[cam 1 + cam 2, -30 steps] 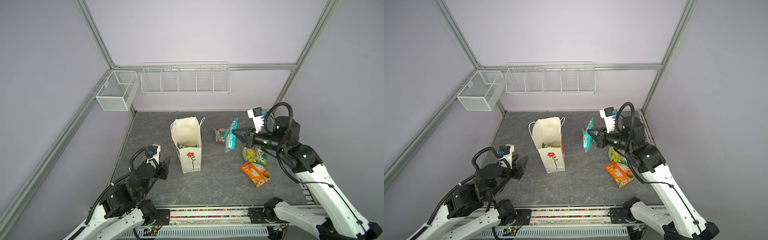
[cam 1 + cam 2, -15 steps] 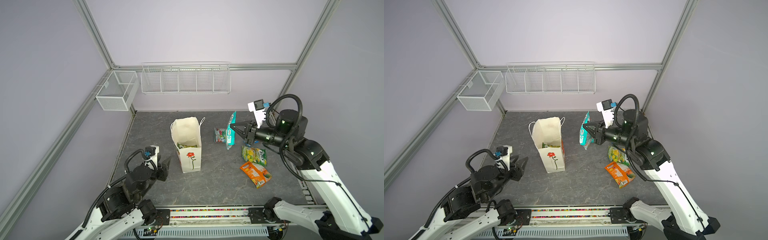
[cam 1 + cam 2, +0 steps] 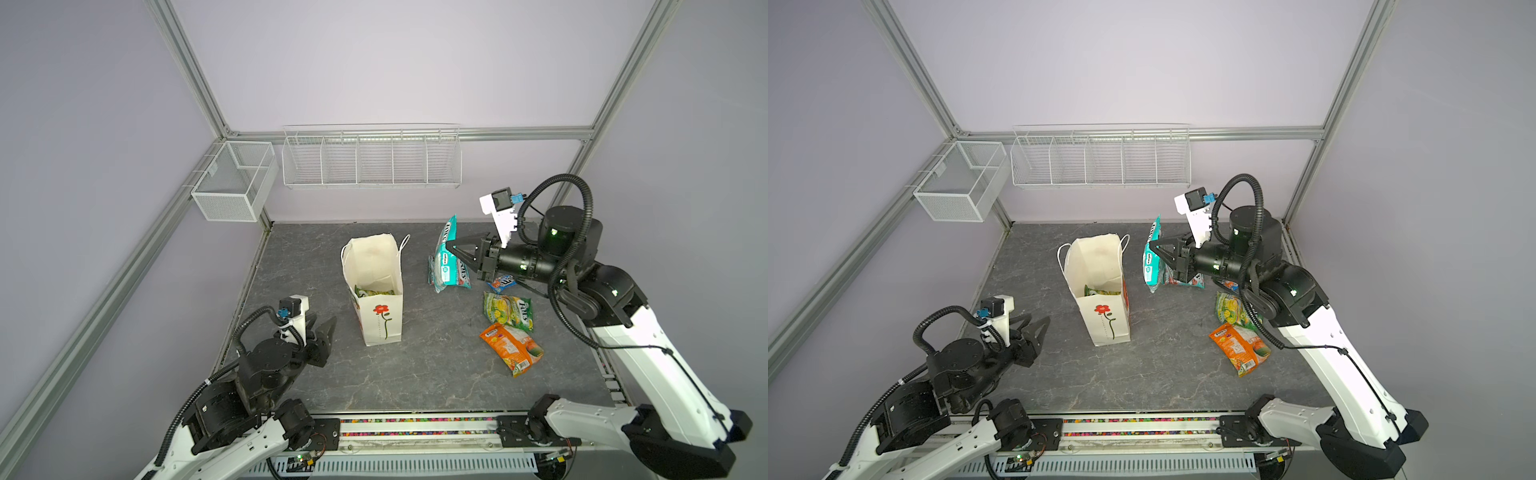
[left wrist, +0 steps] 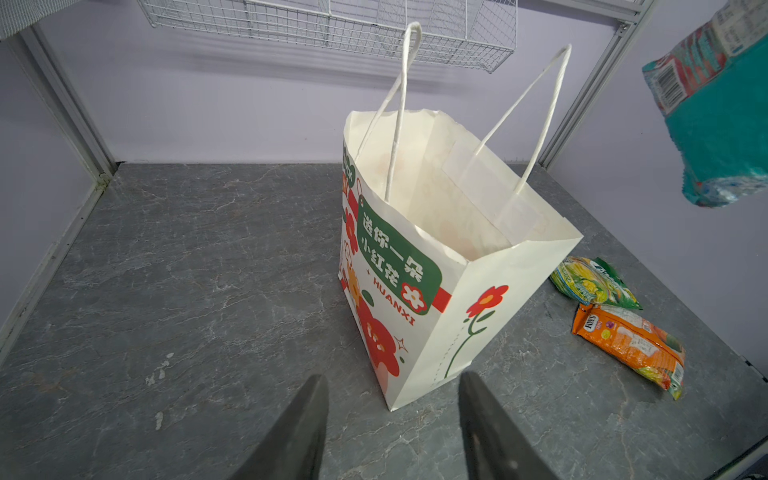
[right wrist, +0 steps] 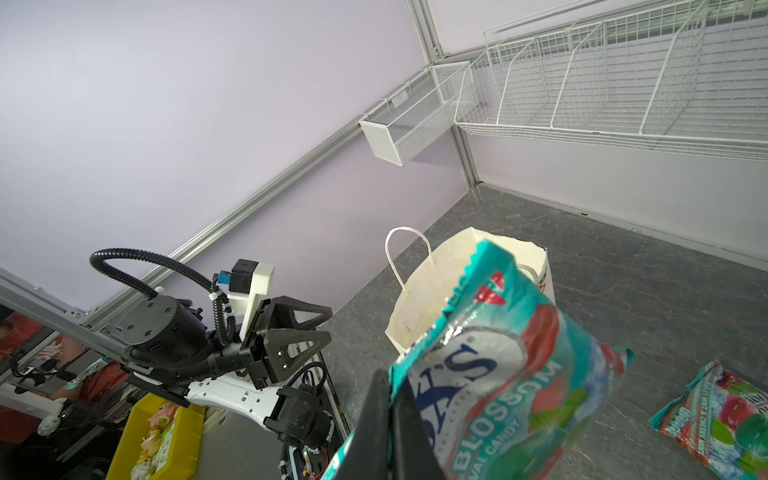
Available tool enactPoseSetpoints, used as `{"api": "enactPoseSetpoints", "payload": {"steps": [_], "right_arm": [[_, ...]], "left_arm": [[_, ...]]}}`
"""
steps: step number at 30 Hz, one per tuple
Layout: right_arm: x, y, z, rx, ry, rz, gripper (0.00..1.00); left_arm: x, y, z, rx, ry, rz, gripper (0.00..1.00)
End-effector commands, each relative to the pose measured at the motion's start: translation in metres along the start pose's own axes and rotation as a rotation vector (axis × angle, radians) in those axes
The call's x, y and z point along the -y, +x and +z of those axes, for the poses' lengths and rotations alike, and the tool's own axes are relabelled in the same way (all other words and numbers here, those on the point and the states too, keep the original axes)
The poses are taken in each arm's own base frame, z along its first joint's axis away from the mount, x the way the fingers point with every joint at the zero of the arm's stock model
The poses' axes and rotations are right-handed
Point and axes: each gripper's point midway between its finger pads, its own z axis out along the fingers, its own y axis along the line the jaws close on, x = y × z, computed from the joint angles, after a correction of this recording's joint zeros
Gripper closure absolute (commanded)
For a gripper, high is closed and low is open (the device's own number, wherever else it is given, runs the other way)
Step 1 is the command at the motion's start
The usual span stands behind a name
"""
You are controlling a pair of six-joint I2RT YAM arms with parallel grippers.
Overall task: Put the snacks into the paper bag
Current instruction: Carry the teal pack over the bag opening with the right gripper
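Observation:
The cream paper bag (image 3: 380,320) (image 3: 1106,324) (image 4: 415,270) (image 5: 415,316) stands upright and open mid-table, with a green packet (image 3: 374,291) in its bottom. My right gripper (image 3: 449,249) (image 3: 1152,248) (image 5: 390,384) is shut on a teal FOX'S packet (image 3: 444,259) (image 3: 1151,266) (image 4: 723,137) (image 5: 498,365), held in the air right of the bag's mouth. A second teal packet (image 3: 462,277) (image 5: 723,419), a small blue packet (image 3: 502,284), a green-yellow packet (image 3: 509,309) (image 4: 594,284) and an orange packet (image 3: 511,347) (image 4: 631,345) lie on the table. My left gripper (image 3: 322,326) (image 3: 1036,322) (image 4: 392,378) is open and low, near the bag's front left corner.
A long white wire basket (image 3: 372,160) hangs on the back wall and a mesh basket (image 3: 232,187) on the left rail. The loose packets lie under and beside my right arm. A yellow bin (image 5: 158,436) sits outside the frame.
My right gripper has lifted the teal packet higher and carried it left, closer to the bag's mouth. The left arm has barely shifted and its jaws stay open.

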Motion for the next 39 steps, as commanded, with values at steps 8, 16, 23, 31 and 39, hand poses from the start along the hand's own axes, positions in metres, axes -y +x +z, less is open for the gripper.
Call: {"api": "enactPoseSetpoints", "payload": {"steps": [8, 16, 23, 31, 39], "right_arm": [[-0.031, -0.025, 0.013, 0.047, -0.087, -0.083, 0.93], [-0.047, -0.029, 0.036, 0.018, -0.143, -0.093, 0.93], [-0.052, -0.031, 0.054, 0.005, -0.159, -0.101, 0.93], [-0.057, -0.03, 0.072, -0.021, -0.171, -0.109, 0.93], [-0.054, -0.024, 0.088, -0.044, -0.168, -0.106, 0.93]], "left_arm": [[-0.003, 0.012, 0.005, -0.033, -0.016, 0.009, 0.49], [-0.002, 0.011, 0.005, -0.031, -0.012, 0.008, 0.49], [-0.002, 0.012, 0.005, -0.03, -0.01, 0.008, 0.49], [-0.001, 0.012, 0.004, -0.029, -0.006, 0.01, 0.49], [-0.001, 0.011, 0.004, -0.029, 0.001, 0.01, 0.49]]}}
